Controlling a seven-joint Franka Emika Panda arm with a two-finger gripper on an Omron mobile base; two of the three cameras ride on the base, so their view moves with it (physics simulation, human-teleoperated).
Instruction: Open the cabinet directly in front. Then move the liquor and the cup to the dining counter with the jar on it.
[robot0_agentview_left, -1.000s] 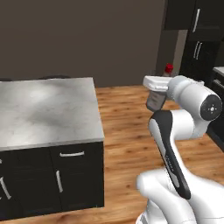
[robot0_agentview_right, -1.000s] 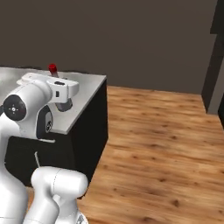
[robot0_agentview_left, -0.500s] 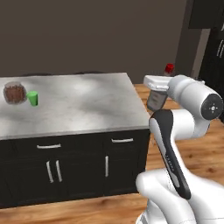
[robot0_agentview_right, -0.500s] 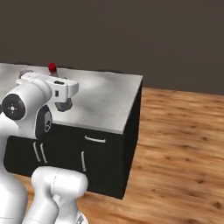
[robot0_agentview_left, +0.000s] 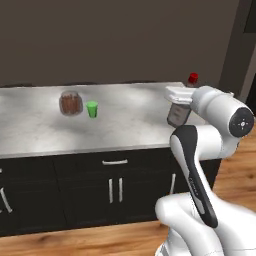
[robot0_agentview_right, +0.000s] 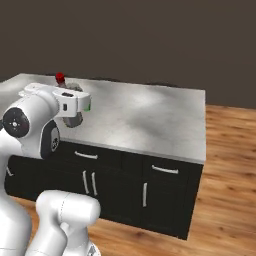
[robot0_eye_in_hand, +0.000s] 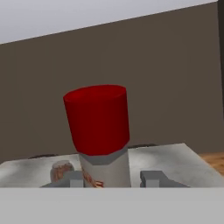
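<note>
Room: dark kitchen, wood floor, grey-brown wall behind the dining counter (robot0_agentview_left: 125, 130).
Change: both base views have swung within the last second; the counter now lies square ahead, its long front facing the base. That is the camera driving, not the things moving. Judgement: the carry is almost done; setting down comes next.
Jar (robot0_agentview_left: 70, 102): on the marble, left part. Brownish contents show, kind unclear.
Cup (robot0_agentview_left: 92, 109): just right of the jar, upright, already delivered. Inside not visible.
Gripper (robot0_eye_in_hand: 113, 180): right of the jar, level with the counter's right end.
Liquor (robot0_eye_in_hand: 102, 131): held upright, red cap on top.
Jaws: closed on the bottle's body, fingers (robot0_eye_in_hand: 158, 178) on both sides.
</note>
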